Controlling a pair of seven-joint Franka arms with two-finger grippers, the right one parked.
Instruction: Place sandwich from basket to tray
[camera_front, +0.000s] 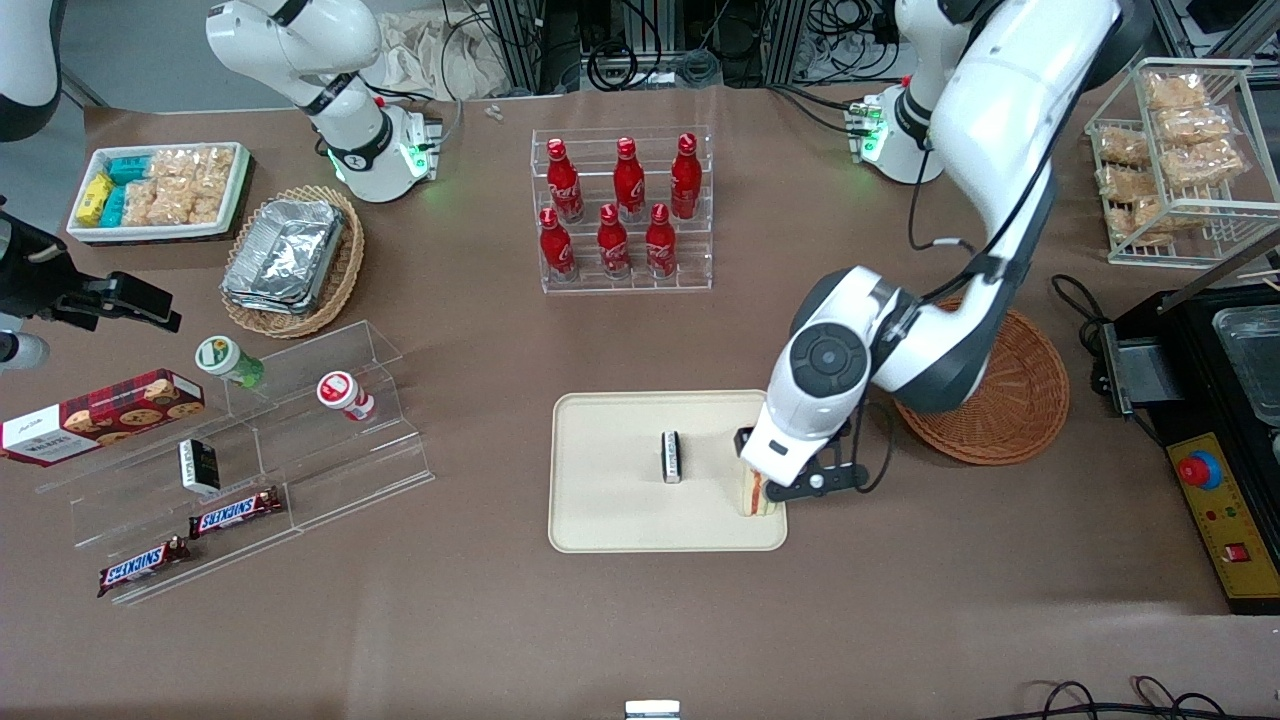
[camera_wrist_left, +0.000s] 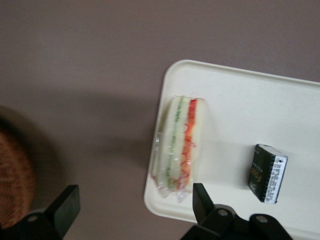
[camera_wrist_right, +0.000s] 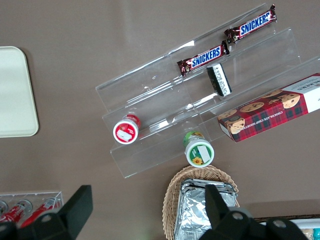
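Your claw (camera_front: 765, 478) hangs well above the tray's (camera_front: 610, 520) edge at the working arm's end, its two fingers (camera_wrist_left: 66, 207) spread wide with nothing between them. Directly under it the sandwich (camera_wrist_left: 179, 145) stands on its narrow side on the tray (camera_wrist_left: 240, 100), tight against the rim, its wrapper overhanging slightly. Its long axis runs along that short edge of the tray, toward and away from the front camera, and the red and green filling stripes face up at the claw. The fingers are high above it: one hangs over the bare surface (camera_wrist_left: 75, 60) off the tray, the other over the tray. Near the claw, toward the tray's middle, a small dark packet (camera_front: 672, 456) stands on edge, roughly parallel to the sandwich and apart from it. Just beside the claw, toward the working arm's end and partly covered by the arm, sits the reddish-brown basket (camera_front: 1020, 400). Well away, farther from the front camera, a clear rack of red bottles (camera_front: 622, 210) stands.
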